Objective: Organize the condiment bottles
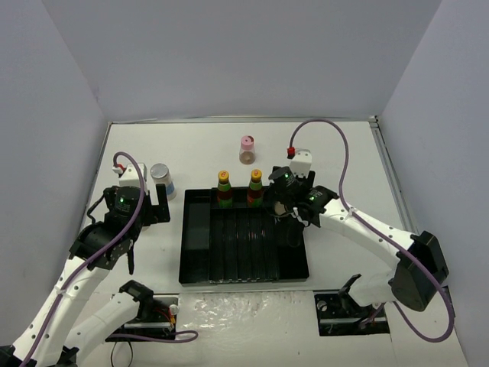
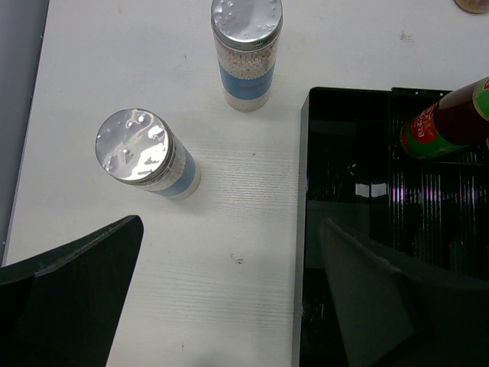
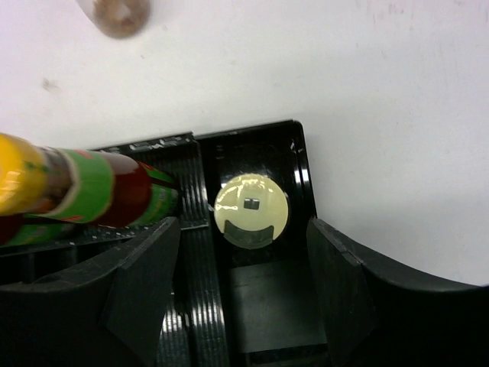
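Observation:
Two orange-capped bottles point(image 1: 224, 189) point(image 1: 255, 187) stand at the back of the black tray point(image 1: 195, 252). A yellow-green-capped bottle point(image 3: 251, 212) stands in the tray's back right compartment. My right gripper point(image 3: 244, 290) is open above it, with a finger on either side and apart from it. One orange-capped bottle point(image 3: 76, 187) is just to its left. A pink-capped bottle point(image 1: 247, 149) stands on the table behind the tray. Two silver-lidded shakers point(image 2: 145, 153) point(image 2: 246, 50) stand on the table left of the tray. My left gripper point(image 2: 229, 306) is open and empty, short of them.
The tray's left wall point(image 2: 302, 229) shows between my left fingers in the left wrist view. Only one shaker point(image 1: 162, 179) shows in the top view. Grey walls enclose the table on the left, back and right. The right arm's purple cable point(image 1: 336, 153) loops above the table.

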`<state>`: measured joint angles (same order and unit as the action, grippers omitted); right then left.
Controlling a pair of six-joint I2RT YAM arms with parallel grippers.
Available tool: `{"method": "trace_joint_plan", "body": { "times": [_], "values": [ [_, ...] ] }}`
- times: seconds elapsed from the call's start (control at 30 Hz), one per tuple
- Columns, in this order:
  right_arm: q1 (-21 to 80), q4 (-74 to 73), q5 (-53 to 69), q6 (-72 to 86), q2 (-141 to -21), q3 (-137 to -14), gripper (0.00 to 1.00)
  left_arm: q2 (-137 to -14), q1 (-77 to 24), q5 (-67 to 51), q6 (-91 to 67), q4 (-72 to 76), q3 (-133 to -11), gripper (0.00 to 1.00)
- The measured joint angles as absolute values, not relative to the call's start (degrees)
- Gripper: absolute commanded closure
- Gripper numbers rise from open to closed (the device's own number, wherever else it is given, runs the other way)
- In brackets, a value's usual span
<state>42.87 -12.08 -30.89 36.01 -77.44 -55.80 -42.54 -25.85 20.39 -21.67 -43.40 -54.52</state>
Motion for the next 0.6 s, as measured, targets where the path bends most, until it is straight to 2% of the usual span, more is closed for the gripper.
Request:
{"method": "trace_joint_plan", "body": {
  "times": [0.33, 0.43, 0.6],
  "values": [
    [42.98, -17.51, -35.05, 33.63, -77.28, -69.05, 0.30, -42.64, -25.85, 20.38, -21.65, -43.40, -54.52, 0.03],
    [42.07, -18.50, -34.81, 31.36, -81.95, -77.01, 0.28, -42.75, -25.85, 20.38, -21.65, -43.40, -54.52, 0.03],
    [36.60, -16.60, -29.00, 27.52, -98.17, -98.71, 0.26, -42.91, -25.84, 20.40, -21.65, -43.40, -54.52, 0.03]
  ]
}}
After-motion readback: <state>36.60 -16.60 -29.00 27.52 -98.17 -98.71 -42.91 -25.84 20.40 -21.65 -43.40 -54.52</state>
